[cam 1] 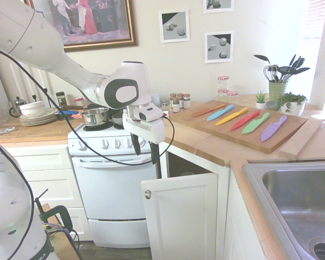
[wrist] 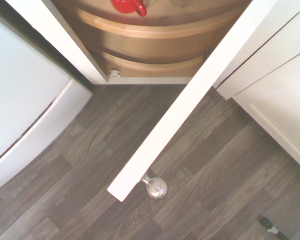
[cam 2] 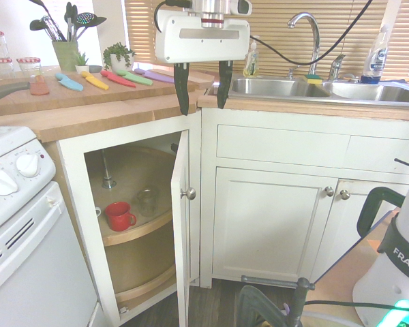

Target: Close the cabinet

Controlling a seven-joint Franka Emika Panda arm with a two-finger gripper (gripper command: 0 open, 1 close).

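Kitchen corner with a wooden counter (cam 1: 206,145); below it, between stove (cam 1: 112,179) and sink (cam 1: 306,200), the cabinet (cam 1: 184,216) stands wide open. Above its door (cam 2: 181,231), the gripper (cam 2: 203,102) hangs empty, fingers apart. Closing seems not begun; the whole swing remains.

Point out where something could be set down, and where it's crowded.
Bare wood shows on the counter between the cutting board and the open cabinet below. The board itself is crowded with colored knives.
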